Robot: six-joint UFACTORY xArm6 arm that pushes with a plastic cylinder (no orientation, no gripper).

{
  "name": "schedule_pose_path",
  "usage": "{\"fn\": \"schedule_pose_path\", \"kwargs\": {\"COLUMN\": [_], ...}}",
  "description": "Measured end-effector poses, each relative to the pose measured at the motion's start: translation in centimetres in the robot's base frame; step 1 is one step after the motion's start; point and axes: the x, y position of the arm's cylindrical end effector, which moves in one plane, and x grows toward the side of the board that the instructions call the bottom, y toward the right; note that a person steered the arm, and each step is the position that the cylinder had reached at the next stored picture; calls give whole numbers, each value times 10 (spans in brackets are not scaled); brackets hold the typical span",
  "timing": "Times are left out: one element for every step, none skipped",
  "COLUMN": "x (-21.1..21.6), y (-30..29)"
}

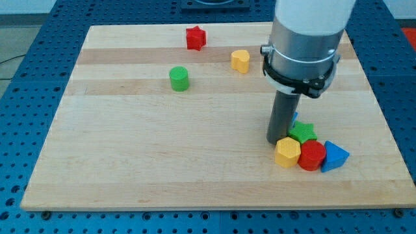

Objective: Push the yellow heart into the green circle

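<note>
The yellow heart (240, 60) lies near the view's top, right of centre. The green circle (179, 78) stands to its left and a little lower, a clear gap between them. My tip (278, 141) rests on the board at the lower right, far below the yellow heart and touching or almost touching a cluster of blocks. The arm's grey body hides the board above the tip.
Beside my tip sits a cluster: a yellow hexagon (287, 153), a red block (312, 156), a blue triangle (333, 156), a green star (303, 132) and a sliver of a blue block (295, 119). A red star (195, 38) lies at the top. The wooden board (162, 162) ends in blue pegboard.
</note>
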Motion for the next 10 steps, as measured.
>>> {"fn": "schedule_pose_path", "kwargs": {"x": [-1, -35, -53, -24, -34, -53, -75, -167, -159, -101], "y": [-49, -62, 4, 38, 14, -70, -188, -214, -156, -153]}}
